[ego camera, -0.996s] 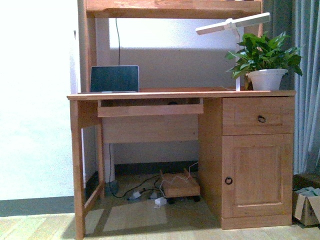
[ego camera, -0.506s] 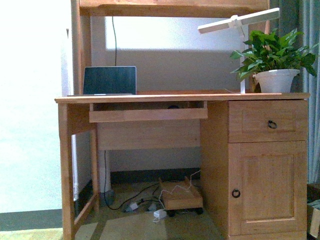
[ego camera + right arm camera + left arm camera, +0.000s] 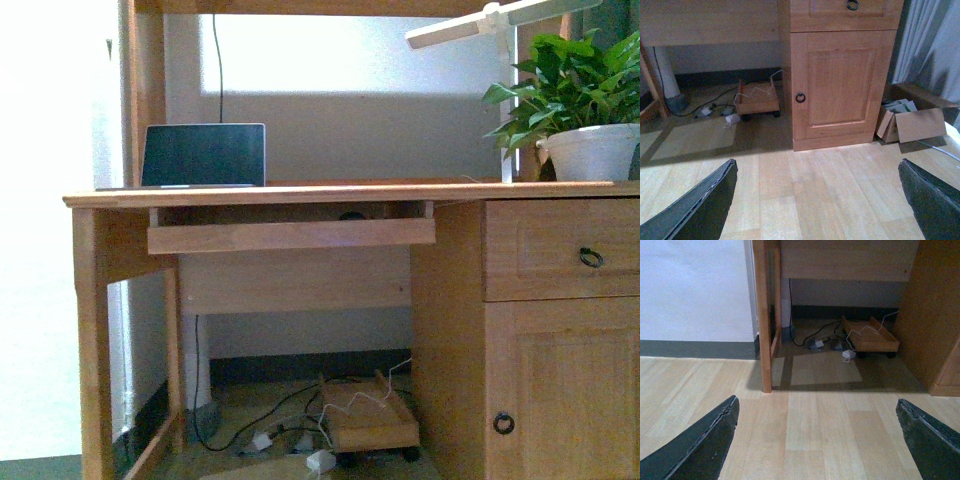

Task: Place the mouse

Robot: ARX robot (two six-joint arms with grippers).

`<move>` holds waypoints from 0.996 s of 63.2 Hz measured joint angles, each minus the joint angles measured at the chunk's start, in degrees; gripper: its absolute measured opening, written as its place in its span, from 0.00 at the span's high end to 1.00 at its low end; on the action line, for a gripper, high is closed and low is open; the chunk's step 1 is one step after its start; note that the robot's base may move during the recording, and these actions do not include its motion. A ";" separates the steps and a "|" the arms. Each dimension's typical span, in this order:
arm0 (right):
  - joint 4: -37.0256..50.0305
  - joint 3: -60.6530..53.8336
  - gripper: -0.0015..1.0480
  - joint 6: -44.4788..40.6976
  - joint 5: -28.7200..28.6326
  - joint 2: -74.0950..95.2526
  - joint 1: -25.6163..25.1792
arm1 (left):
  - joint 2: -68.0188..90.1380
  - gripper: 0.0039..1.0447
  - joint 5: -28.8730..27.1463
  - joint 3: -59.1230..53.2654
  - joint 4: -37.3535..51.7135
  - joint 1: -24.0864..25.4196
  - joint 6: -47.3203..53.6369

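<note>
No text, label, brand or number can be read in any view. The screen [image 3: 203, 155] standing on the desk [image 3: 330, 192] is dark, and papers [image 3: 899, 106] in the cardboard box [image 3: 920, 126] beside the desk are too small to read.

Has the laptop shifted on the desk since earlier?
No. The laptop keeps its spot beside the desk's left upright; only the camera moved closer.

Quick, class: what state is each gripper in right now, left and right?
Left gripper: open, holding nothing.
Right gripper: open, holding nothing.
</note>
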 joint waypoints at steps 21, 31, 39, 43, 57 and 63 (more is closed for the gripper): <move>0.00 0.00 0.07 0.00 -0.02 0.00 0.00 | -0.02 0.07 -0.02 0.00 0.00 0.00 0.00; 0.00 0.00 0.07 0.00 -0.09 0.00 0.00 | -0.02 0.07 0.00 0.00 0.00 0.00 0.00; 0.00 0.00 0.07 0.00 -0.02 0.00 0.00 | -0.02 0.07 0.00 0.00 0.00 0.00 0.02; 0.00 0.00 0.07 0.00 -0.02 0.00 0.00 | -0.04 0.07 0.00 0.00 0.00 0.00 0.00; 0.00 0.00 0.07 0.00 -0.02 0.00 0.00 | -0.04 0.07 0.00 0.00 0.00 0.00 0.00; 0.00 0.00 0.07 0.00 -0.02 0.00 0.00 | -0.02 0.07 0.00 0.00 0.00 0.00 0.02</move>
